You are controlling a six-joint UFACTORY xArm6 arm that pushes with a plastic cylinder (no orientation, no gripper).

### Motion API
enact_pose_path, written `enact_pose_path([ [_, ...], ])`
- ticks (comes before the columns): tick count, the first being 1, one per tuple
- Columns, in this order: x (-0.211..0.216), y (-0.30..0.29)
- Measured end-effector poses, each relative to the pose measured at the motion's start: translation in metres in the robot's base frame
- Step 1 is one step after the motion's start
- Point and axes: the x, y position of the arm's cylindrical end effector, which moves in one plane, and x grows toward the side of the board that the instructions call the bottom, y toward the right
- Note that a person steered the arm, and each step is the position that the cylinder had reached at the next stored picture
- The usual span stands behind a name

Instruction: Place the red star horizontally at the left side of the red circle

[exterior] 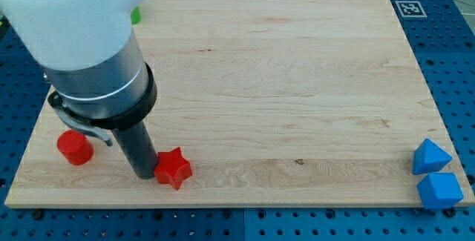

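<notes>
The red star [174, 168] lies near the view's bottom edge of the wooden board [282, 85], left of centre. The red circle [75, 147] lies further to the view's left, a little higher than the star. My tip [145, 174] is on the board between them, touching or almost touching the star's left side. The rod and the arm's wide body rise above it and hide the board's upper left part.
Two blue blocks sit at the board's bottom right corner, one [430, 156] above the other [439, 190]. A green block [136, 15] peeks out behind the arm near the view's top left. A marker tag [408, 8] is at the top right corner.
</notes>
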Motion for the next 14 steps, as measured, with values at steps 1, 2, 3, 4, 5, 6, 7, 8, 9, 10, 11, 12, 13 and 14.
enact_pose_path([
  [1,-0.022,0.002],
  [2,0.027,-0.001],
  [3,0.038,-0.003],
  [4,0.026,0.018],
  [5,-0.004,0.039],
  [6,-0.008,0.039],
  [7,-0.011,0.039],
  [8,-0.011,0.039],
  [9,-0.012,0.039],
  [10,-0.012,0.039],
  [11,-0.002,0.047],
  [12,0.003,0.052],
  [13,-0.001,0.065],
  [14,-0.005,0.071],
])
